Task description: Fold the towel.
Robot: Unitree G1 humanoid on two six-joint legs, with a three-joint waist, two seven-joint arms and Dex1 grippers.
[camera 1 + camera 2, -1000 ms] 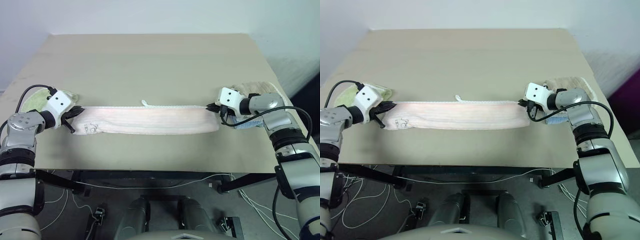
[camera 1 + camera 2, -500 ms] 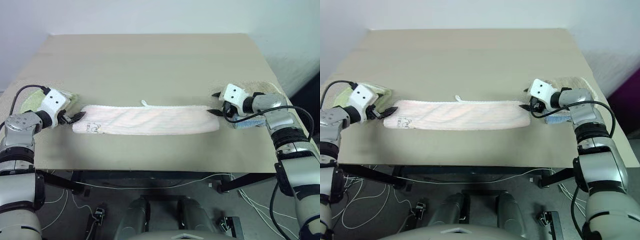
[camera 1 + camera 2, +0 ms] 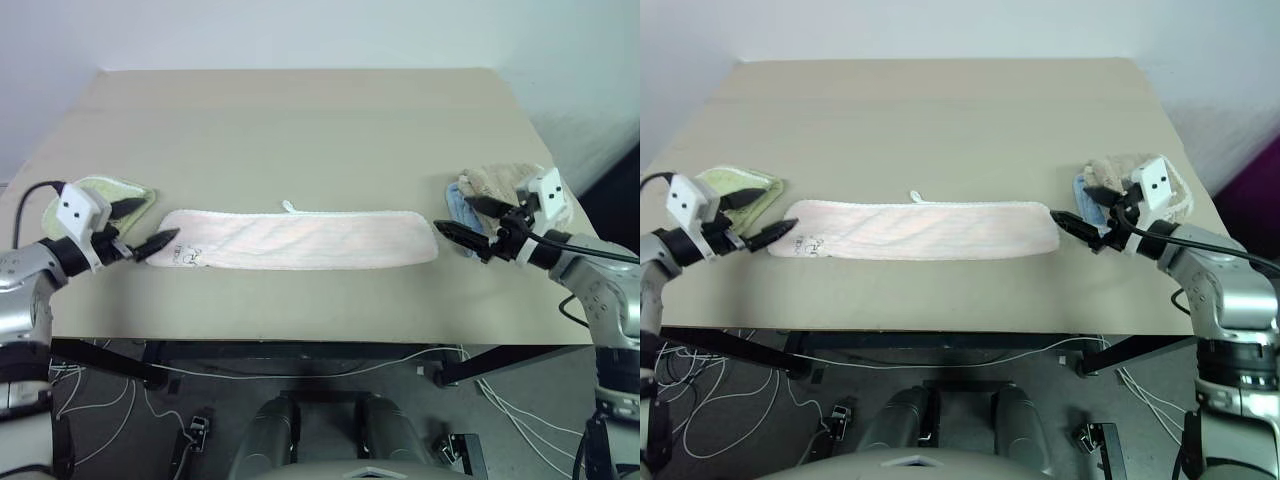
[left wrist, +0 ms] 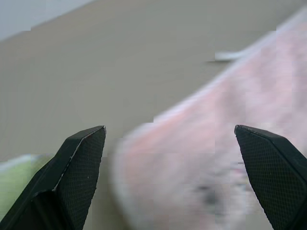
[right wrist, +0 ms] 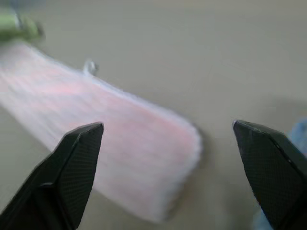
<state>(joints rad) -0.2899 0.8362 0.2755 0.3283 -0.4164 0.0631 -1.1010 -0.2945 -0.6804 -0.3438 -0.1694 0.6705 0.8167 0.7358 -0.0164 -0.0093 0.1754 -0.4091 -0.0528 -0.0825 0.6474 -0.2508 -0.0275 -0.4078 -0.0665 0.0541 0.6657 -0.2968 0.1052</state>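
Lying folded into a long narrow strip across the near middle of the beige worktop (image 3: 300, 130), the pale pink quilted towel with white stitched trim (image 3: 298, 239) runs from left to right, its small white loop tag (image 3: 290, 207) poking out at the far long edge. A small dark printed mark sits near its left end. Neither arm touches it. The left gripper (image 3: 140, 228) hangs just off the towel's left end, jaws spread wide and holding nothing. The right gripper (image 3: 470, 220) hangs just off the right end, jaws likewise wide apart and empty. A light green folded cloth (image 3: 100, 195) lies behind the left gripper. A beige towel stacked on a blue one (image 3: 495, 183) rests behind the right gripper, near the worktop's right edge.
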